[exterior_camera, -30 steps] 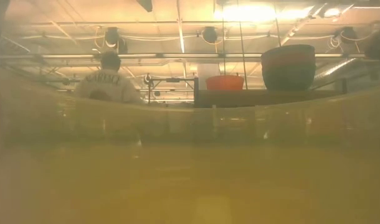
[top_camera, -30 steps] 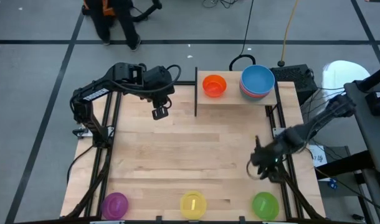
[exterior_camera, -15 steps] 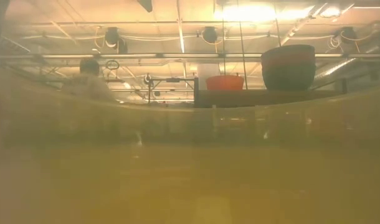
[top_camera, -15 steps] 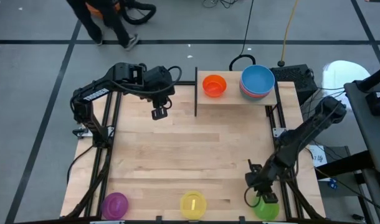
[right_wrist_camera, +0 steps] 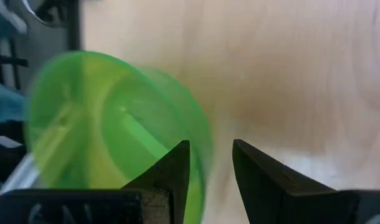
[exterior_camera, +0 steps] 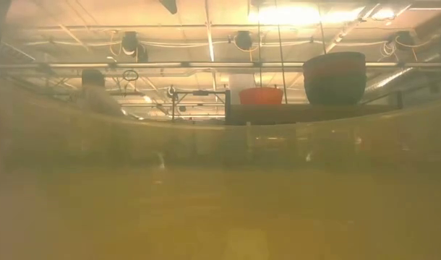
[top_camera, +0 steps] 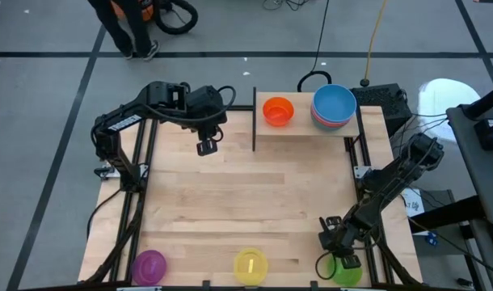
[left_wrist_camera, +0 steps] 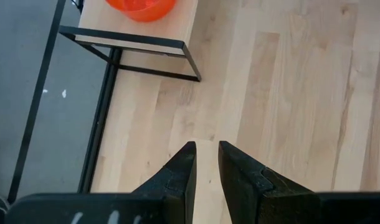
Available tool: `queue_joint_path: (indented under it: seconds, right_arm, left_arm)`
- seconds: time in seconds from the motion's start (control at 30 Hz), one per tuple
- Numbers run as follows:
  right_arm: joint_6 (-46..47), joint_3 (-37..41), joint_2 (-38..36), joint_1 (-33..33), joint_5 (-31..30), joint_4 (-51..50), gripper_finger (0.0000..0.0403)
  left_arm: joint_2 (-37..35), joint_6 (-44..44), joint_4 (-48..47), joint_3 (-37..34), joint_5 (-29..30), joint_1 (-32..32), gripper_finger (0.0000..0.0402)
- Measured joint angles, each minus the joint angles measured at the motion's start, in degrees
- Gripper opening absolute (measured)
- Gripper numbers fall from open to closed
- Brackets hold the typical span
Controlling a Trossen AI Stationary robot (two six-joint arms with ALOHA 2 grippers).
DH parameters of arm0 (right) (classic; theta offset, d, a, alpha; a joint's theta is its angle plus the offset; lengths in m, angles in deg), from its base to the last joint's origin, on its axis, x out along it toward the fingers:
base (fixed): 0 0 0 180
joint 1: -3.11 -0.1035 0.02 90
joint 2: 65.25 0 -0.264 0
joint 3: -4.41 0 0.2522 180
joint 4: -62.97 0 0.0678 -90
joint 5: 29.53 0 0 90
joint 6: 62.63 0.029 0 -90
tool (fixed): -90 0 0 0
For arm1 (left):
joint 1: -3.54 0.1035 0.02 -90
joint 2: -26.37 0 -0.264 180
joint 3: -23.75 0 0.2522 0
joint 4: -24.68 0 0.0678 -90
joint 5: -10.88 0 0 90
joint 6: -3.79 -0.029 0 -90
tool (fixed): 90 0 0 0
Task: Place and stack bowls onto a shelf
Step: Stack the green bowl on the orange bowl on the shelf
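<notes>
A green bowl [top_camera: 348, 273] [right_wrist_camera: 109, 118] stands at the table's near right corner. My right gripper [top_camera: 340, 259] [right_wrist_camera: 210, 152] hangs open just over its left rim, slanting down; the rim's edge shows in the gap between the fingers. A yellow bowl [top_camera: 250, 265] and a purple bowl [top_camera: 149, 265] stand along the near edge. On the shelf [top_camera: 307, 128] at the far right sit an orange bowl [top_camera: 278, 110] [left_wrist_camera: 140, 6] and a stack with a blue bowl [top_camera: 334, 103] on top. My left gripper [top_camera: 206, 147] [left_wrist_camera: 206, 146] waits high over the far left, narrowly open, with nothing between its fingers. My right gripper comes at the green bowl's rim [right_wrist_camera: 202, 146] from above, slanting down. The wrist view is blurred, and I cannot tell whether a finger touches the rim. The bowl stands on the table.
The shelf's black bar [top_camera: 254, 120] stands upright at its left end. A person [top_camera: 125, 24] walks on the floor beyond the far edge. A yellow haze fills the lower half of the low view. Bare wood lies across the table's middle [top_camera: 246, 194].
My right gripper has gone toward the table's near edge and down, ending over the green bowl's rim, its fingers still apart. The bowls have stayed where they were. The person beyond the table has walked to the left.
</notes>
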Motion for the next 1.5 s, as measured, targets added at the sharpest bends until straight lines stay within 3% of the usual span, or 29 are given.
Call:
queue_joint_path:
  seconds: [0.17,0.37,0.63,0.83,1.2,1.5]
  right_arm:
    - [1.9,0.0,2.0,0.1,0.1,-1.0,0.0097]
    - [5.8,0.0,1.2,0.2,-0.1,-1.7,0.0009]
    - [13.1,-0.1,-4.9,2.3,-3.3,-3.7,0.0002]
    - [14.4,-5.3,-12.2,6.5,-10.4,-17.9,0.0001]
    - [-6.3,-28.7,-14.2,22.4,-25.3,-52.1,0.0000]
    - [-30.4,-41.5,-10.4,42.2,-28.8,-53.0,0.0000]
  left_arm:
    - [0.0,0.1,0.0,0.0,0.0,0.0,0.0074]
    - [0.0,0.2,0.0,0.0,0.0,0.0,0.0074]
    - [0.0,0.8,0.0,0.0,0.0,0.0,0.0074]
    - [0.0,0.8,0.0,0.0,0.0,0.0,0.0074]
    - [0.0,2.6,0.2,0.0,0.0,0.0,0.0074]
    - [0.0,5.9,0.3,0.0,0.1,0.0,0.0074]
